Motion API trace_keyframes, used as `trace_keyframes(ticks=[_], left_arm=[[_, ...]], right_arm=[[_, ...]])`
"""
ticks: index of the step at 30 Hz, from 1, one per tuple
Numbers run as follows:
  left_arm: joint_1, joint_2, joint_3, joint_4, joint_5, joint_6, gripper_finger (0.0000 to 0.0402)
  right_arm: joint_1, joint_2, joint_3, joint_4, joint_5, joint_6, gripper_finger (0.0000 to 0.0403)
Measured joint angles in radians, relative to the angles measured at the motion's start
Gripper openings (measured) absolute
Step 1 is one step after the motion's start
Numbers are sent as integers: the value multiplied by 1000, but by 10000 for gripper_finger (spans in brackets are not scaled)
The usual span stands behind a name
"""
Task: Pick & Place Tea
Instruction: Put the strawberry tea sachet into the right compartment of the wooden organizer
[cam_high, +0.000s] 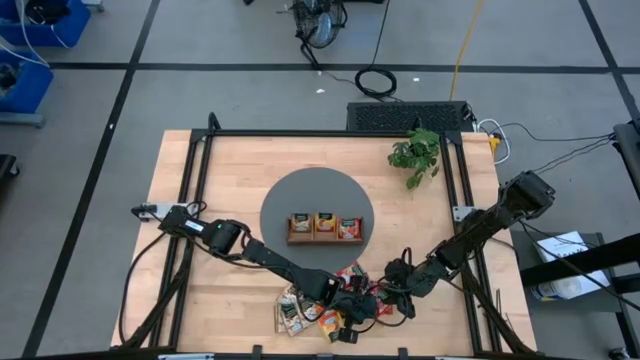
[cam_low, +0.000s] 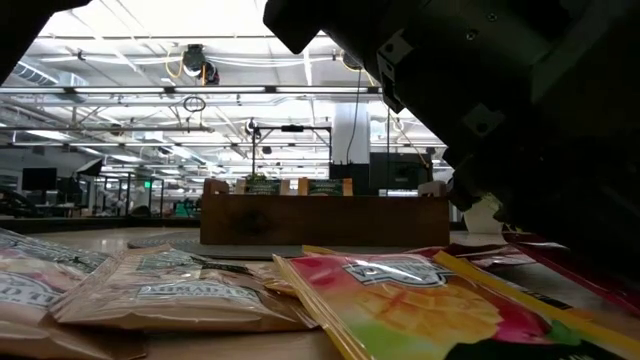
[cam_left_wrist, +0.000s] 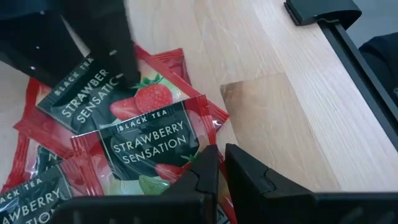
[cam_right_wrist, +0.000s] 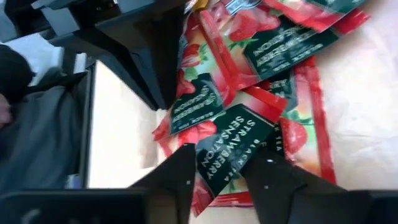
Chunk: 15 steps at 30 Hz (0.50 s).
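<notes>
Wooden table (cam_high: 240, 170) holds a tray (cam_high: 325, 238) with three sachets filed. Loose sachets (cam_high: 300, 312) lie heaped near its front edge. Right gripper (cam_right_wrist: 217, 171), fingers parted, straddles a strawberry sachet (cam_right_wrist: 227, 149) for pickup; left gripper (cam_left_wrist: 221, 165) waits beside, nearly pinched together, empty.

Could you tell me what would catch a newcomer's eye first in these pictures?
Probably the heap of small flat red, orange-yellow and green tea sachets at the table's near edge, where the left gripper and right gripper meet. Behind it, a long brown wooden tray with three compartments, each holding sachets, sits on a dark round mat at mid-table.
</notes>
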Motion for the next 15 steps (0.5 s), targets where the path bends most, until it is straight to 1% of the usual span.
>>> trace_keyframes(ticks=[4, 5, 6, 10, 15], left_arm=[[0, 0, -1, 1, 0, 44, 37], [0, 0, -1, 1, 0, 57, 37], [-1, 0, -1, 2, 0, 70, 37], [-13, -13, -3, 1, -4, 102, 37], [-48, -77, -5, -27, -16, 137, 37]], right_arm=[[0, 0, 0, -4, 5, -54, 30], [0, 0, 0, -4, 5, -70, 16], [0, 0, 0, -4, 7, -83, 9], [0, 0, 0, -4, 8, -88, 8], [0, -9, -1, -15, 3, -95, 3]])
